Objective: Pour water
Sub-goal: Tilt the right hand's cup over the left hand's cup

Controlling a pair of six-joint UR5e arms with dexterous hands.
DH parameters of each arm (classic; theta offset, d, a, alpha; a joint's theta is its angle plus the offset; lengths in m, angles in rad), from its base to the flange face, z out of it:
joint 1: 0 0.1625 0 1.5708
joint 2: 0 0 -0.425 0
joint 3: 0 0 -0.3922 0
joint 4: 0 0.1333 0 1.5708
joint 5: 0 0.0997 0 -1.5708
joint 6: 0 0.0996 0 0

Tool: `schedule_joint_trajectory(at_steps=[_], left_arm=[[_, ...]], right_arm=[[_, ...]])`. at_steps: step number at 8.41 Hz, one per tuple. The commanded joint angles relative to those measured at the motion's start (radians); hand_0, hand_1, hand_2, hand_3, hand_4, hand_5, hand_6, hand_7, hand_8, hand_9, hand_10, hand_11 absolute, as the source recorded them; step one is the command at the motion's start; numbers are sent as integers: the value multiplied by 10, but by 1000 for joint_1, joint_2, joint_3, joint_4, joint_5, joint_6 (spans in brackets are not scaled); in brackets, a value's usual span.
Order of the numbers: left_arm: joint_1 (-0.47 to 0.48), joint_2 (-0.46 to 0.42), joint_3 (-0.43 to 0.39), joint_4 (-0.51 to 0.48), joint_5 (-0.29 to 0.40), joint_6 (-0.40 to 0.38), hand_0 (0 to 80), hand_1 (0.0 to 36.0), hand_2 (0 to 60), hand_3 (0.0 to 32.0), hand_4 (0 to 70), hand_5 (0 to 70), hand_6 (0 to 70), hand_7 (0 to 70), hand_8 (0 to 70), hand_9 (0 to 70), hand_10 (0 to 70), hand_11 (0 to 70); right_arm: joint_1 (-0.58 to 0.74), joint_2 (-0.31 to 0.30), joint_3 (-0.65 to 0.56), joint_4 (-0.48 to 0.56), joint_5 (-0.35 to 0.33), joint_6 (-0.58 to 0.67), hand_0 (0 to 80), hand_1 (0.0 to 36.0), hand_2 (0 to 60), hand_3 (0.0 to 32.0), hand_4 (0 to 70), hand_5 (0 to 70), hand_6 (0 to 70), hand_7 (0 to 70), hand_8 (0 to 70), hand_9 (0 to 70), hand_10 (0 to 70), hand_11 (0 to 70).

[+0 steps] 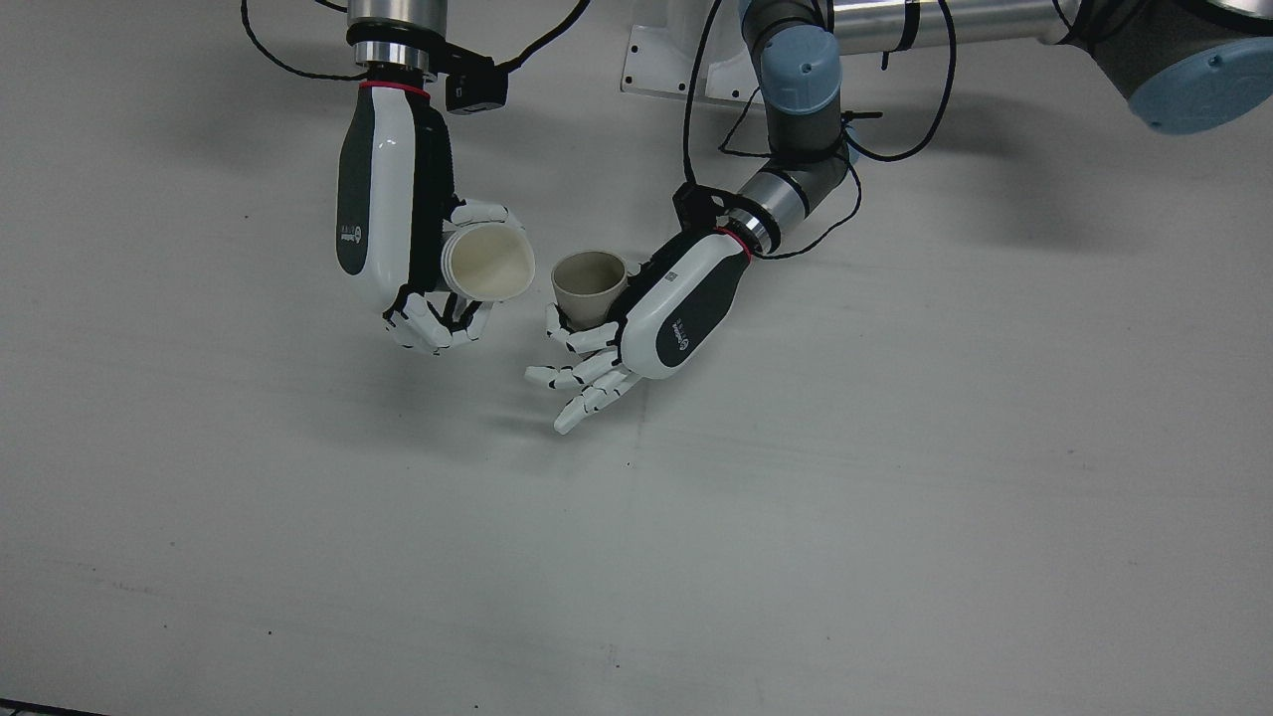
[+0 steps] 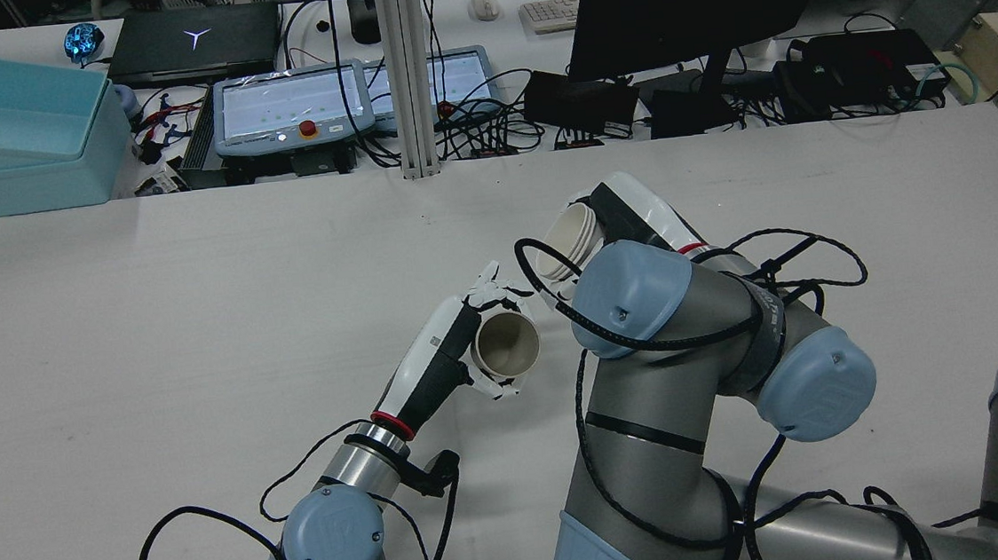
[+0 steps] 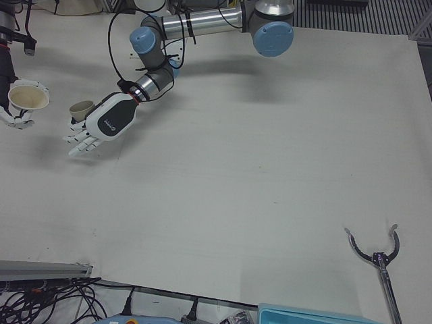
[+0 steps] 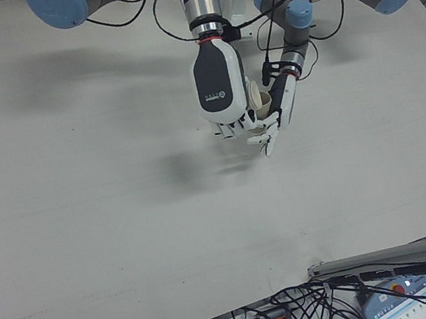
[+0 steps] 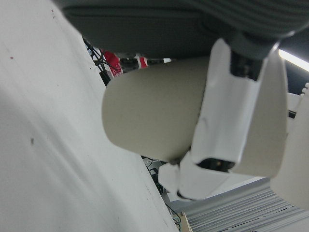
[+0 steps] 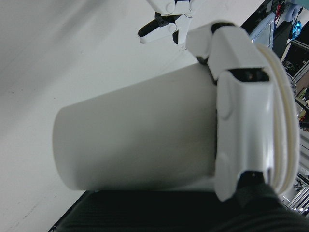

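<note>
A paper cup and a stack of nested paper cups are held above the white table (image 1: pixel 895 517), close together but apart. We see the right hand (image 1: pixel 423 264) wrapped around a stack of white cups (image 1: pixel 489 262), which is tilted with its mouth toward the single cup. The left hand (image 1: pixel 636 318) grips a beige cup (image 1: pixel 589 285) that stands upright, with several fingers (image 1: pixel 582 383) splayed out beneath. The cup and the stack look empty, though the insides are dim.

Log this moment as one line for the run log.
task: pour water | right hand: holds stack of white cups, tilted toward grey cup | left hand: holds grey cup upright | rims close, apart | water: not visible
</note>
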Motion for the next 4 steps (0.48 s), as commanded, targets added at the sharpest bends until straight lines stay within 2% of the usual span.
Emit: schedule_joint_trajectory(at_steps=[1,2,4], left_arm=[[-31,-3,2,0,7,-1,800,360,600,0,700,700,225,284,41,60,73,133],[-31,-3,3,0,6,-1,800,360,600,0,700,700,224,284,42,61,71,130],[-30,-3,2,0,6,-1,800,360,600,0,700,700,224,284,42,62,71,129]], right_arm=[[-37,9,25,-206,-2,166,800,360,600,0,598,700,525,700,338,467,250,402],[-38,9,44,-262,-3,172,800,360,600,0,582,700,517,700,336,463,249,402],[-38,-8,80,-269,11,189,800,360,600,0,562,700,502,700,337,462,255,409]])
